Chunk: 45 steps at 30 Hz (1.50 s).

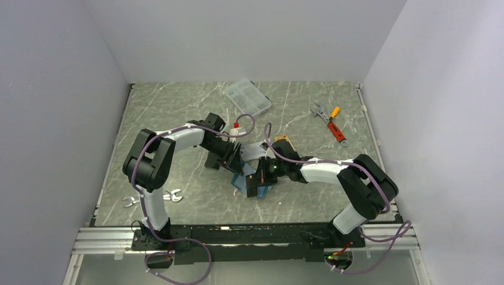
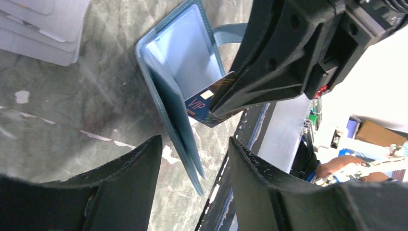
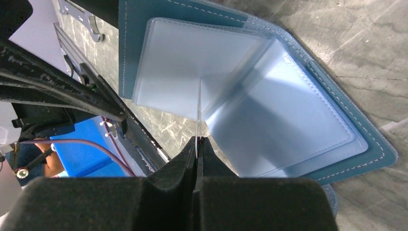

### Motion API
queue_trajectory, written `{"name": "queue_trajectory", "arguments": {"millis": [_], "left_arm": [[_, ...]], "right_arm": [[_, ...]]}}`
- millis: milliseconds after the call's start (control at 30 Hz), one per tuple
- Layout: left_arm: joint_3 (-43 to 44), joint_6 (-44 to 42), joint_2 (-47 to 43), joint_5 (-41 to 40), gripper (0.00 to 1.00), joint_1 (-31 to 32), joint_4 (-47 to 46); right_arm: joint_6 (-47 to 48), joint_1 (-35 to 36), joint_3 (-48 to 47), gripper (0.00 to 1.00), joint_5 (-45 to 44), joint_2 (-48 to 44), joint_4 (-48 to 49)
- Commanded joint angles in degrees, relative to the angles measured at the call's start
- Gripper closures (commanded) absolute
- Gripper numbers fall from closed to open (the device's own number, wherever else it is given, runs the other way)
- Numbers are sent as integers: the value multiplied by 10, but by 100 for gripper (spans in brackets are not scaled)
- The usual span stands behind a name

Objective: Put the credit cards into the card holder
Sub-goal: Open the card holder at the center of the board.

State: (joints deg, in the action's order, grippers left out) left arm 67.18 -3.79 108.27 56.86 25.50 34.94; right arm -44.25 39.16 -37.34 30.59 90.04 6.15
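The teal card holder (image 2: 166, 103) lies unfolded on the marble table, its pale blue inner sleeves (image 3: 269, 110) showing. My right gripper (image 3: 197, 140) is shut on a dark credit card (image 2: 202, 103) with VIP print and a gold chip. Its lower edge is above the open holder. In the right wrist view this card (image 3: 198, 108) is seen edge-on. My left gripper (image 2: 195, 144) stands open. One teal leaf edge (image 2: 190, 156) lies between its fingers, touching neither. From above, both grippers (image 1: 233, 159) (image 1: 258, 181) meet over the holder (image 1: 240, 180). Silver cards (image 2: 43, 29) lie stacked nearby.
A clear compartment box (image 1: 246, 97) sits at the back. A wrench (image 1: 319, 110) and an orange-handled tool (image 1: 334, 124) lie at the back right. Two small wrenches (image 1: 172, 195) rest near the left arm's base. More cards (image 1: 284, 140) lie behind the right gripper.
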Motion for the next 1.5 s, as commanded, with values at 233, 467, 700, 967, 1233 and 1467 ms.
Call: {"name": "queue_trajectory", "arguments": {"millis": [233, 467, 700, 967, 1233, 1467], "left_arm": [[5, -23, -6, -134, 66, 27, 14], [-48, -2, -43, -149, 71, 41, -24], [-140, 84, -83, -118, 64, 40, -122], [-156, 95, -91, -120, 47, 33, -145], [-153, 90, -102, -112, 2, -13, -142], [-131, 75, -183, -105, 1, -34, -133]], "right_arm": [[0, 6, -22, 100, 4, 4, 20], [8, 6, -16, 100, -1, -2, 11], [2, 5, 0, 100, 0, 4, 33], [-4, 8, -16, 100, 11, 16, 40], [2, 32, -62, 100, 21, 74, 37], [11, 36, -52, 100, 11, 93, 29]]}}
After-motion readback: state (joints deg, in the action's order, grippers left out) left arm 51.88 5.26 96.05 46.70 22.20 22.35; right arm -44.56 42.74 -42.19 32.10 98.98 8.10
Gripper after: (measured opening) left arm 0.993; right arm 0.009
